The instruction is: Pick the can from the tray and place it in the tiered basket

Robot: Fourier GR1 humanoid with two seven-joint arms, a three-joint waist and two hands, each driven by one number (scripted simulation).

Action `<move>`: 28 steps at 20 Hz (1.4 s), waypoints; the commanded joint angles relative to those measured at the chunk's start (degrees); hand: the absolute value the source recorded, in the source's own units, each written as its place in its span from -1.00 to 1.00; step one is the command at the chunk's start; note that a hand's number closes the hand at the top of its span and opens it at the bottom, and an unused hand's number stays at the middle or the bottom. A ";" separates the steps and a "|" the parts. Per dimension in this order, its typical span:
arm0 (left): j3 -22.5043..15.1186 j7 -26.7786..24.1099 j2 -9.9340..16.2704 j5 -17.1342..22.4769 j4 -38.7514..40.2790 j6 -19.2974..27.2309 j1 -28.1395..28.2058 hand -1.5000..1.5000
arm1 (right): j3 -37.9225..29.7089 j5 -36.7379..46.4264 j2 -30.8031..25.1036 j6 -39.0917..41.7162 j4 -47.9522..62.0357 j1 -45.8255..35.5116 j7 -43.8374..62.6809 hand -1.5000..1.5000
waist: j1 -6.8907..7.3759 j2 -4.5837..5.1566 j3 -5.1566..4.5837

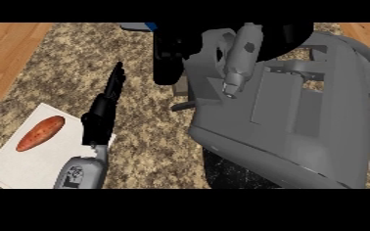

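My right forearm [289,122] is raised close to the view and fills the right half. Its black hand [171,54] is at the top centre, seen from the back, with its fingers curled. A small blue piece of the can [142,27] sticks out at that hand's upper left; the rest of the can is hidden. My left hand [101,112] rests open at the lower left, fingers straight and pointing up, over the edge of the white tray [29,169]. A small part of the tiered basket shows behind my right hand.
An orange sweet potato [40,133] lies on the white tray. A dark speckled surface [231,173] shows under my right forearm at the bottom. The counter top [80,58] is mottled brown stone, with a wooden strip [18,44] at the far left.
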 commanded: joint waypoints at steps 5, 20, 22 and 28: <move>0.48 0.85 -0.22 0.78 0.88 -0.31 -2.11 0.00 | -7.38 -7.31 0.95 -4.23 18.33 -18.89 15.72 1.00 | 0.45 0.85 0.06; 0.41 1.35 0.27 0.19 -2.39 0.41 -0.72 0.00 | -11.05 5.65 -1.68 -14.02 44.66 -27.62 -0.63 1.00 | -1.03 1.63 0.29; -0.05 0.33 0.48 -0.13 -2.86 0.23 1.06 0.00 | -10.97 6.55 -2.83 -13.45 46.59 -27.34 -2.96 1.00 | -1.06 1.58 0.30; 1.01 -1.77 1.15 0.69 -2.04 -0.29 2.63 0.00 | -19.69 5.60 -1.43 -25.08 45.92 -22.37 2.40 -1.00 | -1.06 1.70 0.33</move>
